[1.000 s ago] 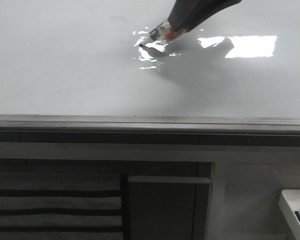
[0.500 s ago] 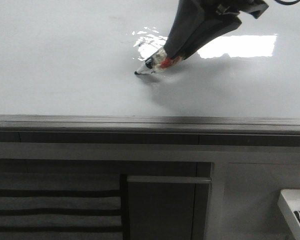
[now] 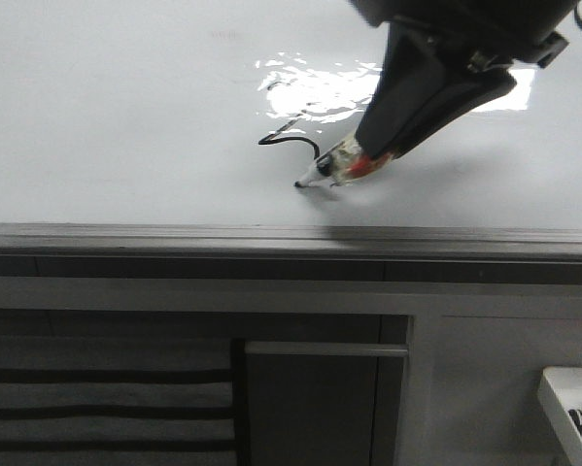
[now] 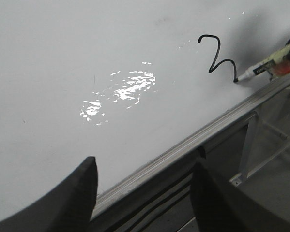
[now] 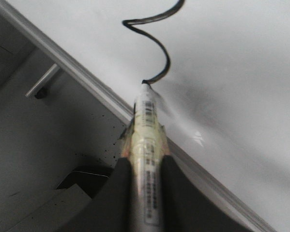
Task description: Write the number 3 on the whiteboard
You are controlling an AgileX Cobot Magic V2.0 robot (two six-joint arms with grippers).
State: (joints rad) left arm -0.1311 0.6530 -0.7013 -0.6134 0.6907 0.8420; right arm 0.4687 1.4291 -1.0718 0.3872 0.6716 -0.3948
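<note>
Right gripper (image 3: 380,155) clamps marker (image 3: 337,167), tip on whiteboard (image 3: 125,116); number 3 (image 3: 292,144) stroke trails just left. Left gripper (image 4: 145,193) spread, empty.

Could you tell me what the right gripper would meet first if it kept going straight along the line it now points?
Most likely the whiteboard: the right gripper holds the marker, whose tip already seems to touch it at the stroke.

You're looking at what seems an office or lab room. A glossy whiteboard (image 3: 125,116) with a grey metal rail (image 3: 271,238) sits above plain white cabinet panels (image 3: 485,379).
</note>
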